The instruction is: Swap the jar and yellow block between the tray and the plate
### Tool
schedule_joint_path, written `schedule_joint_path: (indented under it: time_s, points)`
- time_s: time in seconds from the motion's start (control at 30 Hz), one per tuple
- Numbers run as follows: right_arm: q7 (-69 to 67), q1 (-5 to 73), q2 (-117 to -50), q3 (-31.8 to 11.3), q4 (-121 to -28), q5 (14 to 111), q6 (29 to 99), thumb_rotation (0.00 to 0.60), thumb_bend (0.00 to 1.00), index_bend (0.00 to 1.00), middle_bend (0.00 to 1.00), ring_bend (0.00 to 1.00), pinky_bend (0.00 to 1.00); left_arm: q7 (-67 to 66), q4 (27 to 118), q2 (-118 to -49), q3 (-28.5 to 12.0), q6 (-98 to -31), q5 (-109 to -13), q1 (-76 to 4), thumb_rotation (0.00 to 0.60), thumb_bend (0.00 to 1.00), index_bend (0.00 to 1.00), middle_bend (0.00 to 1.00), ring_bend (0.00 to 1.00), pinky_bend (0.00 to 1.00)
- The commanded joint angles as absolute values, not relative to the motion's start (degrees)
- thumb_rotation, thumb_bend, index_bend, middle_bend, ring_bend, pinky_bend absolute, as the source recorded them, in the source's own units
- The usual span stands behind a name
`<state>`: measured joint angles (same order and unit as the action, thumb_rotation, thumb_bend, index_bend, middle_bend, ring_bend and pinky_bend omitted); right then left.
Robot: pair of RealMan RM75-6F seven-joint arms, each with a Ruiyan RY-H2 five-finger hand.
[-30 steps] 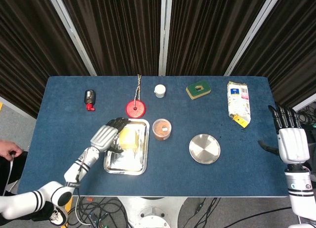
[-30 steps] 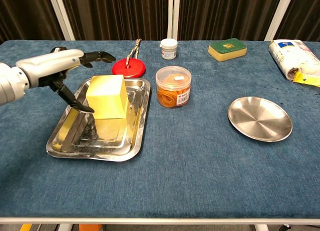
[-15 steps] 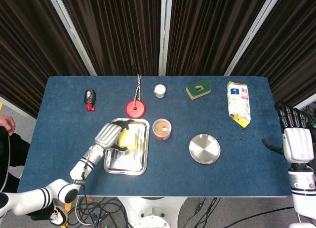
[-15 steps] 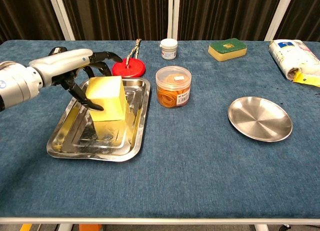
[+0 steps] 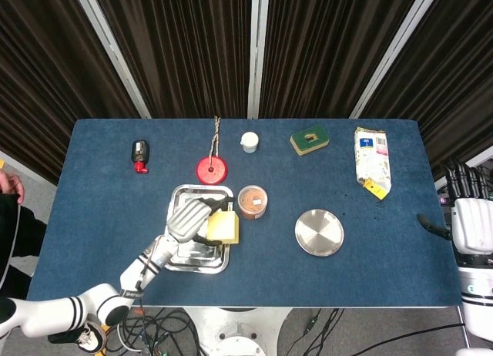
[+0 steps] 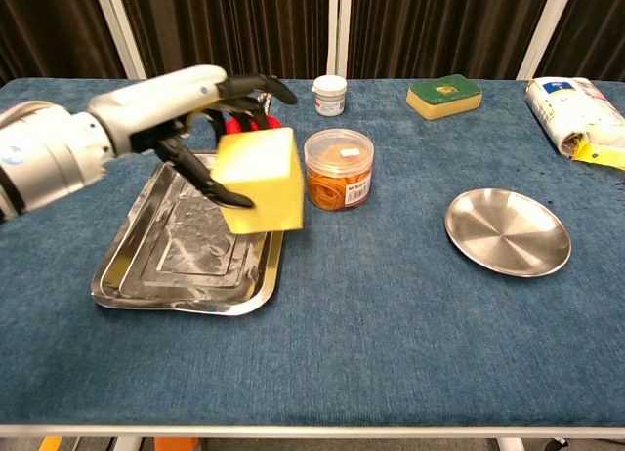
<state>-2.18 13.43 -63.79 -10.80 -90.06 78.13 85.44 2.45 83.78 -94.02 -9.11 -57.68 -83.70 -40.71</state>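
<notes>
My left hand (image 6: 200, 114) (image 5: 191, 215) grips the yellow block (image 6: 260, 181) (image 5: 223, 226) and holds it in the air over the right edge of the steel tray (image 6: 146, 266) (image 5: 182, 256). A clear jar (image 6: 338, 168) (image 5: 252, 201) with orange contents stands on the blue cloth just right of the tray. The round steel plate (image 6: 508, 231) (image 5: 319, 232) lies empty further right. My right hand (image 5: 467, 216) hangs beyond the table's right edge, fingers spread, holding nothing.
A red disc with a rope (image 5: 212, 169) lies behind the tray, partly hidden by my left hand in the chest view. A small white jar (image 6: 329, 95), a green-and-yellow sponge (image 6: 444, 96), a white bag (image 6: 571, 104) and a small dark bottle with a red cap (image 5: 139, 153) line the far side.
My left hand closed on the yellow block, lifted it out of the tray and carried it rightward. The right hand drifted slightly further right.
</notes>
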Motion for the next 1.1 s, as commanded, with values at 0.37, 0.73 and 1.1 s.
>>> schedule_joint_path:
  time_s: [0.37,0.73,1.1]
  points:
    - [-9.2,12.4,-63.9,-11.6,-85.3,75.9,82.5,0.600,0.08,0.00,0.00,0.00,0.03,5.6,76.9,-105.5,-9.8,-56.2,-85.8,-46.7,0.600,0.12,0.16,0.45,0.35,0.47]
    - [-10.0,12.1,-64.2,-12.0,-84.5,76.3,82.3,0.600,0.08,0.00,0.00,0.00,0.03,7.5,68.7,-112.3,-8.6,-58.1,-87.6,-48.3,0.600,0.11,0.16,0.43,0.34,0.45]
    - [-10.1,11.8,-64.5,-12.3,-84.1,76.4,82.3,0.600,0.08,0.00,0.00,0.00,0.03,10.0,67.6,-112.6,-7.5,-58.3,-88.3,-48.6,0.600,0.05,0.14,0.26,0.20,0.37]
